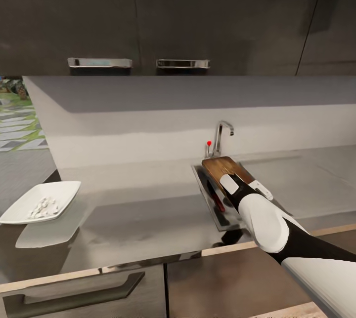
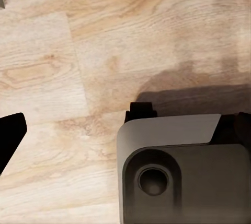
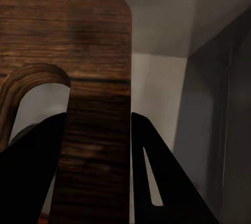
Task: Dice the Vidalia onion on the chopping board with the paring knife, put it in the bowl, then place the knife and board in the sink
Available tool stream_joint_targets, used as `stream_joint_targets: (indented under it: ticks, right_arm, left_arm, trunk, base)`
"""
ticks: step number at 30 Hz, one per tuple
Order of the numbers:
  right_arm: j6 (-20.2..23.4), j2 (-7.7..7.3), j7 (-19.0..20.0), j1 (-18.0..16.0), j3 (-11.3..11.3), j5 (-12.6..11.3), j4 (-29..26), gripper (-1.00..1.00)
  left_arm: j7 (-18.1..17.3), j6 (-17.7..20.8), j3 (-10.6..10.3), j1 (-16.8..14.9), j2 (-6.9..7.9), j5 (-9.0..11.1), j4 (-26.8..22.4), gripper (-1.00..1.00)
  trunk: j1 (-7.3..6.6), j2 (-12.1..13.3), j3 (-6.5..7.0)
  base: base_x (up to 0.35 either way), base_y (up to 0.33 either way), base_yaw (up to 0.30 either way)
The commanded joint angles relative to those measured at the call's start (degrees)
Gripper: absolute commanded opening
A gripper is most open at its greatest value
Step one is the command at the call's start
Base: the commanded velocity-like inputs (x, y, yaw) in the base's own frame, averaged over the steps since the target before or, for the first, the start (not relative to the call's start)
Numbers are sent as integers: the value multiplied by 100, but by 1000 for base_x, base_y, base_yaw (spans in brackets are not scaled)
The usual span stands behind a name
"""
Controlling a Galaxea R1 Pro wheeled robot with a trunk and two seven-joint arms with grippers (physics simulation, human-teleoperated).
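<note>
Over the sink (image 1: 199, 183), my right gripper (image 1: 232, 183) is shut on the brown wooden chopping board (image 1: 220, 166), which tilts above the basin. In the right wrist view the chopping board (image 3: 99, 78) sits clamped between the two black fingers (image 3: 162, 182), with the grey sink wall (image 3: 209, 78) behind it. Down in the basin lies the paring knife (image 1: 218, 203), its red handle showing beside my wrist. The white bowl (image 1: 59, 192) sits at the counter's left end and holds pale diced onion (image 1: 43, 206). My left gripper (image 2: 125, 132) hangs open over the wooden floor.
The chrome faucet (image 1: 223, 135) with its red knob (image 1: 209, 143) rises behind the sink. The grey countertop (image 1: 138, 209) stretches between bowl and sink, with a drawer handle (image 1: 74, 291) below. Dark upper cabinets (image 1: 148, 17) hang overhead. My robot's dark base (image 2: 183, 172) is below the left hand.
</note>
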Motion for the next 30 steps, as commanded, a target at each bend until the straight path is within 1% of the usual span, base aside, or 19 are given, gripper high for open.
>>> stream_joint_targets:
  ticks: [1, 11, 30]
  right_arm:
    - [-58, 0, -3, -3, 30, -55, -3, -100]
    - [-61, 40, -4, -3, 30, -52, 8, -100]
    - [-67, -5, -4, -3, 21, -33, 4, -100]
  left_arm:
    - [1, -38, -48, -8, -5, 48, 22, 100]
    - [1, -36, -52, -8, -14, 48, 22, 100]
    - [1, -29, -48, -8, -25, 48, 22, 100]
  trunk:
    - [0, -4, -16]
    - [0, -4, -108]
    - [0, -4, -282]
  base:
    - [13, 0, 0]
    - [2, 0, 0]
    - [0, 0, 0]
